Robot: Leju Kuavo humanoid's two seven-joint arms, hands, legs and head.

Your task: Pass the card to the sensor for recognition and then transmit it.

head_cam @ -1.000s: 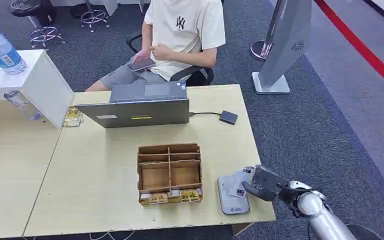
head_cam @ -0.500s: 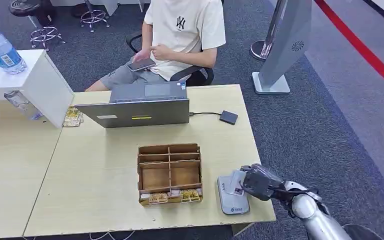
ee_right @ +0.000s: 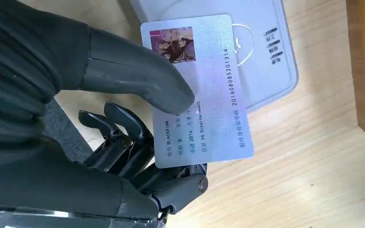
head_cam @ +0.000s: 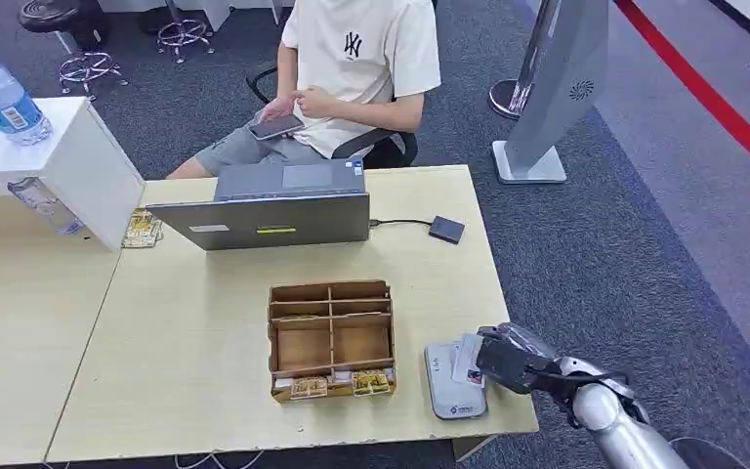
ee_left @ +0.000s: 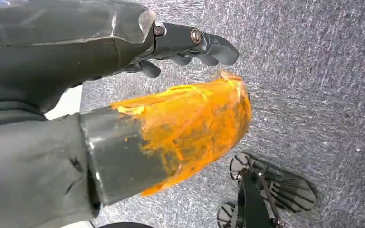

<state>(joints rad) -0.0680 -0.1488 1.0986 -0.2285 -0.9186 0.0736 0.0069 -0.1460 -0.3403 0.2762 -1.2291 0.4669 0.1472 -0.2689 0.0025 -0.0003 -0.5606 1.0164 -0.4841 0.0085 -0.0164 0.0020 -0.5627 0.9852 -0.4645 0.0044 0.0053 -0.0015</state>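
The card (ee_right: 197, 90) sits in the right hand (ee_right: 123, 128), pinched between the thick grey thumb (ee_right: 138, 80) pressing on its printed face and the darker fingers (ee_right: 123, 137) curled beneath it. It carries a small photo at one corner and rows of text and a long number along its length. The photo end of the card overlaps the grey card reader (ee_right: 266, 52), a flat pad with rounded corners lying on the worktop (ee_right: 304, 171); whether the card touches the reader or is held just above it cannot be told.

In the head view the card (head_cam: 469, 360) shows as a pale slip at the front of the right hand (head_cam: 508, 362), over the right side of the reader (head_cam: 452, 381), near the worktop's front right corner. Just left of the reader stands a wooden box (head_cam: 331, 338) divided into compartments (the front row holds small yellowish items). Farther back on the worktop (head_cam: 186, 371) is a grey laptop (head_cam: 269, 207), with a cable running to a small dark box (head_cam: 446, 230). A person (head_cam: 352, 78) sits behind the worktop holding a phone (head_cam: 275, 126). At far left, a water bottle (head_cam: 2, 98) rests on a white block.

The left hand (ee_left: 190, 45) hangs over grey carpet, its dark fingers loosely curled and holding nothing, its thumb wrapped in orange tape.
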